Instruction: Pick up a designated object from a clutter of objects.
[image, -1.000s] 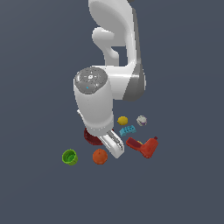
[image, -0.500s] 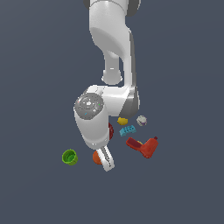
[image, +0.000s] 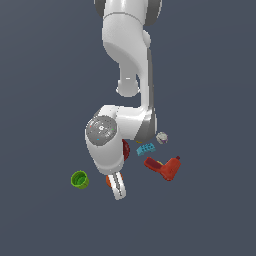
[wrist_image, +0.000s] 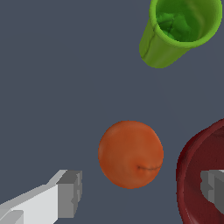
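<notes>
My gripper (wrist_image: 142, 192) hangs spread wide over the orange ball (wrist_image: 131, 154), one finger (wrist_image: 215, 186) above the dark red bowl (wrist_image: 197, 175), green cup (wrist_image: 179, 29) nearby.

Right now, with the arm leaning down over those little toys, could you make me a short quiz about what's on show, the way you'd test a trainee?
1. True or false: in the wrist view, the hand is already shut on the round orange fruit-like ball.
2. Which object does one finger overlap in the wrist view: A) the bright green plastic cup, B) the dark red bowl, C) the blue studded brick?
3. In the exterior view, which toy lies farthest towards that view's right?

Key
1. False: both fingers are apart from the ball, with gaps on each side.
2. B.
3. The red drill-shaped toy.
</notes>
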